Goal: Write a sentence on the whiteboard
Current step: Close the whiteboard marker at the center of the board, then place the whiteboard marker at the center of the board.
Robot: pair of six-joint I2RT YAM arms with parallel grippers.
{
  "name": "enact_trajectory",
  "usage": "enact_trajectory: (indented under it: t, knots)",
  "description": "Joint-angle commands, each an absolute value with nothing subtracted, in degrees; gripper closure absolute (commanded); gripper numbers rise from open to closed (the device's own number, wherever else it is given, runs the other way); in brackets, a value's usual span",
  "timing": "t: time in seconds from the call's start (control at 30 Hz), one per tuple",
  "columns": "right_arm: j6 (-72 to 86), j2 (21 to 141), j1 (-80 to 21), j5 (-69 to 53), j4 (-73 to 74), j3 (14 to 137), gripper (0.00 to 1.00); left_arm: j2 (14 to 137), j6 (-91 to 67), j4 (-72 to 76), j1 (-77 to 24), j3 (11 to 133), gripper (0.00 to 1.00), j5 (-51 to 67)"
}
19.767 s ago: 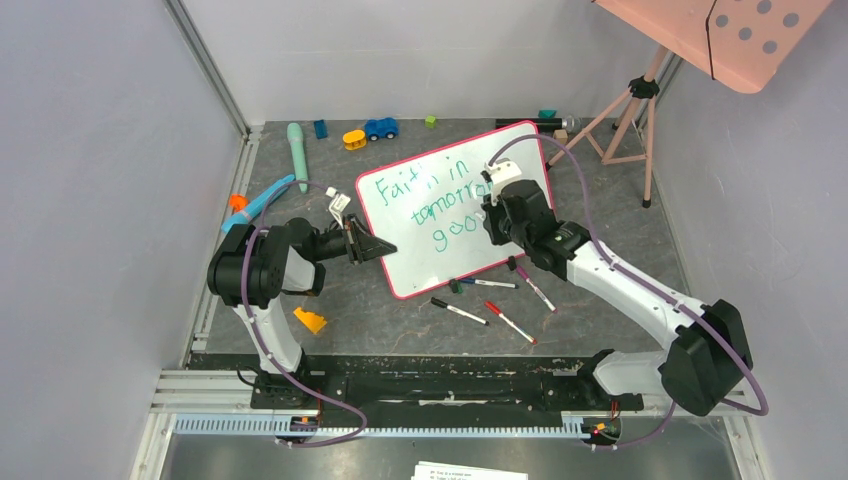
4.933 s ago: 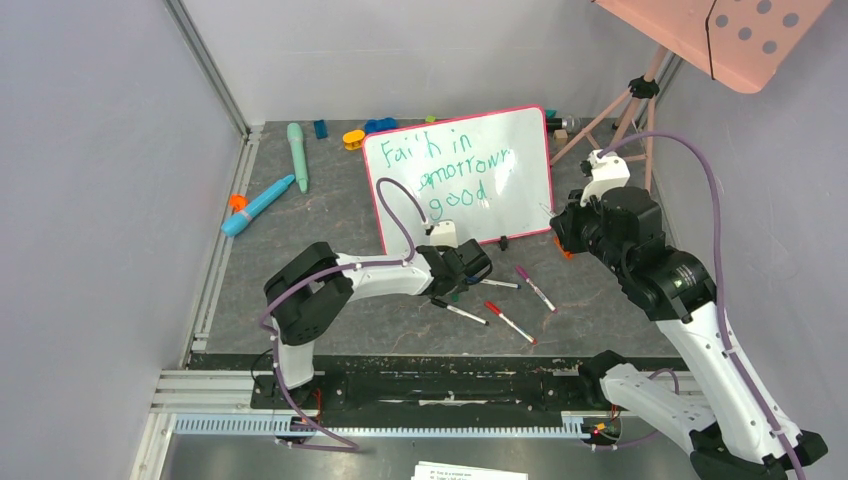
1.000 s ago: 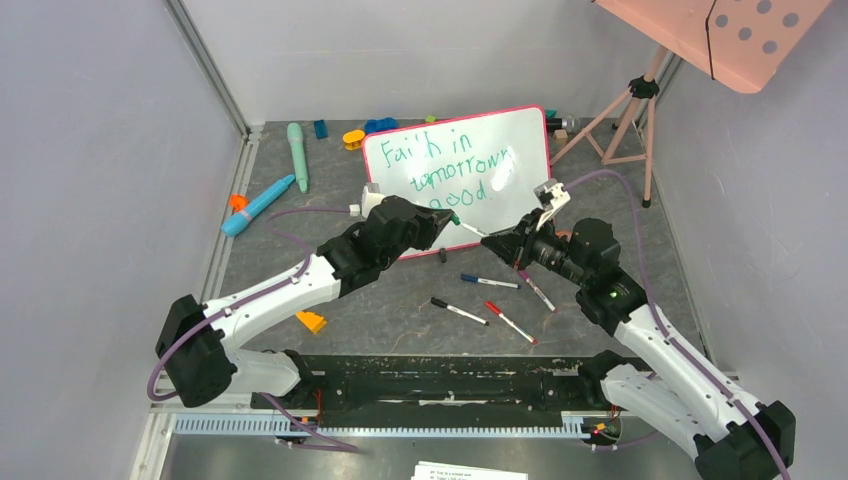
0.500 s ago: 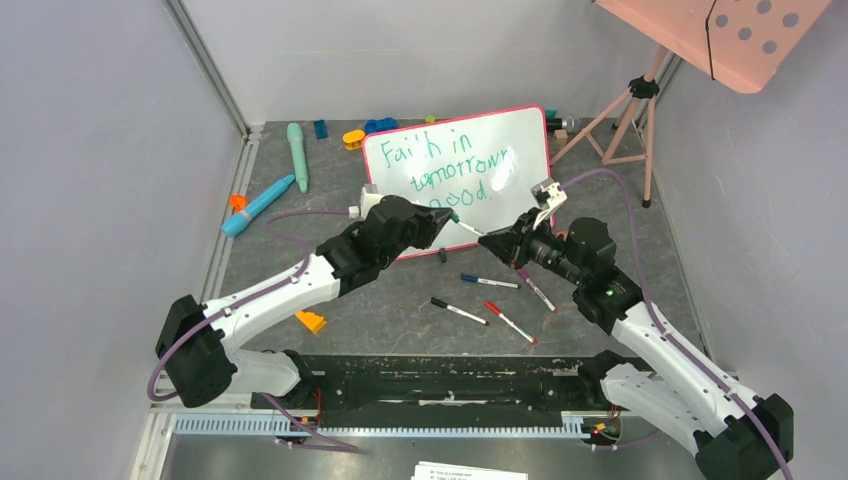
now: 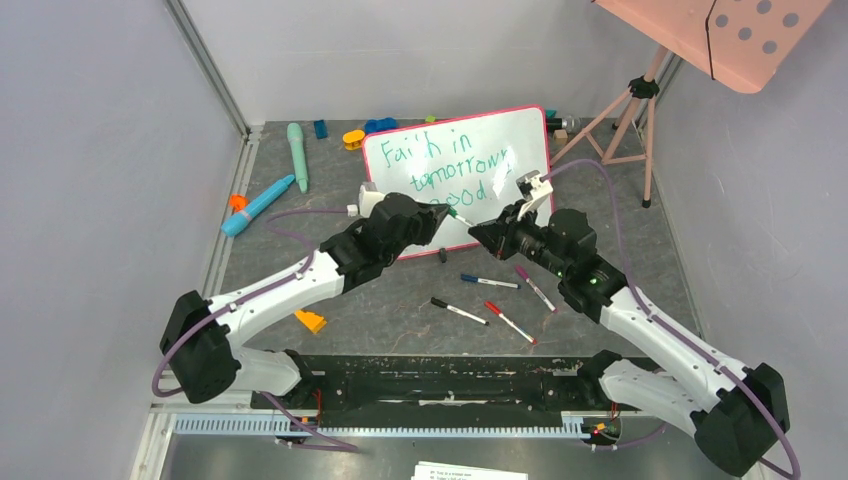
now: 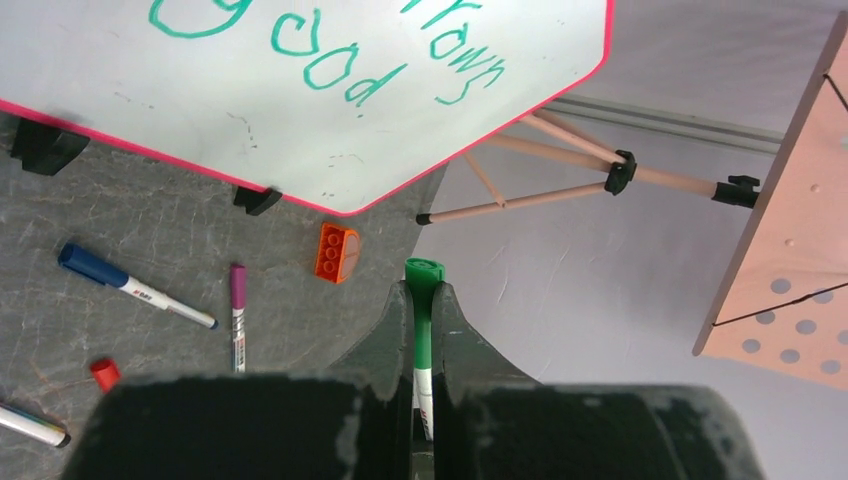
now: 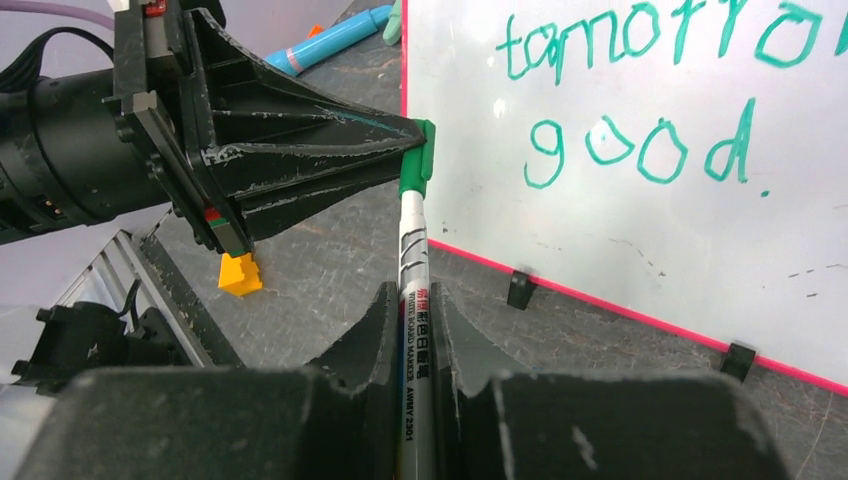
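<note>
The whiteboard (image 5: 525, 130) stands upright at the back, pink-rimmed, on black clip feet. The sentence (image 5: 445, 165) is in green, "Faith in tomorrows good." in three lines, also partly readable in the right wrist view. In front of the board's lower edge, a green marker (image 5: 460, 219) spans between both grippers. My left gripper (image 5: 443, 210) is shut on its green cap (image 6: 424, 300). My right gripper (image 5: 476, 231) is shut on the white barrel of the marker (image 7: 412, 240). The right gripper (image 7: 415, 290) faces the left fingers (image 7: 300, 150) closely.
Blue (image 5: 488, 282), purple (image 5: 535, 287), black (image 5: 458, 311) and red (image 5: 510, 322) markers lie on the grey mat below the grippers. A yellow block (image 5: 310, 321) sits near left. Toys line the back wall. A tripod (image 5: 640, 120) holds a pink dotted panel at back right.
The right gripper has moved left and toward the board, closing in on the left gripper along the marker. The left arm has also moved and risen. Both jaws stay shut.
</note>
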State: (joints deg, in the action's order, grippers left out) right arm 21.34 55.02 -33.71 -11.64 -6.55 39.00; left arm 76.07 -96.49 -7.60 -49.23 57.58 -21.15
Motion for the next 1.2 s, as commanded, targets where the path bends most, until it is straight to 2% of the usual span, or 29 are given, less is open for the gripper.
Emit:
enact_trajectory:
  t: [0.0, 0.17, 0.37, 0.53, 0.7, 0.87, 1.1, 1.13, 1.17]
  knots:
    - [19.48, 56.78, -34.18, -7.07, -7.08, 43.43, 1.00, 75.74, -92.51, -7.70, -51.32, 61.90, 0.98, -18.41]
    - [16.97, 56.16, -35.75, -2.33, -7.40, 42.80, 1.00, 76.15, -96.98, -5.21, -52.38, 61.81, 0.98, -17.52]
    - [13.81, 59.02, -38.14, 6.48, -12.54, 42.88, 1.00, 79.28, -96.97, -4.05, -54.52, 67.14, 0.98, -17.54]
    - [10.52, 61.30, -38.23, 4.34, -15.90, 44.18, 1.00, 79.89, -97.20, -3.52, -56.02, 67.50, 0.98, -15.17]
    - [8.99, 65.64, -38.24, -1.42, -9.14, 50.30, 1.00, 79.05, -93.56, -8.80, -57.44, 69.38, 0.98, -8.44]
    - [10.80, 65.18, -38.23, -1.15, -10.50, 48.09, 1.00, 79.31, -91.62, -10.90, -58.14, 69.95, 0.98, -2.64]
    - [11.42, 64.70, -38.15, -1.76, -7.24, 49.03, 1.00, 76.91, -90.16, -12.66, -58.79, 68.05, 0.98, -6.35]
    - [11.38, 64.11, -38.02, -2.04, -6.08, 49.04, 1.00, 76.17, -89.72, -13.35, -58.37, 67.13, 0.91, -7.21]
    - [11.47, 63.60, -37.82, -2.33, -4.50, 49.04, 1.00, 75.31, -89.61, -13.92, -57.52, 66.10, 0.74, -7.56]
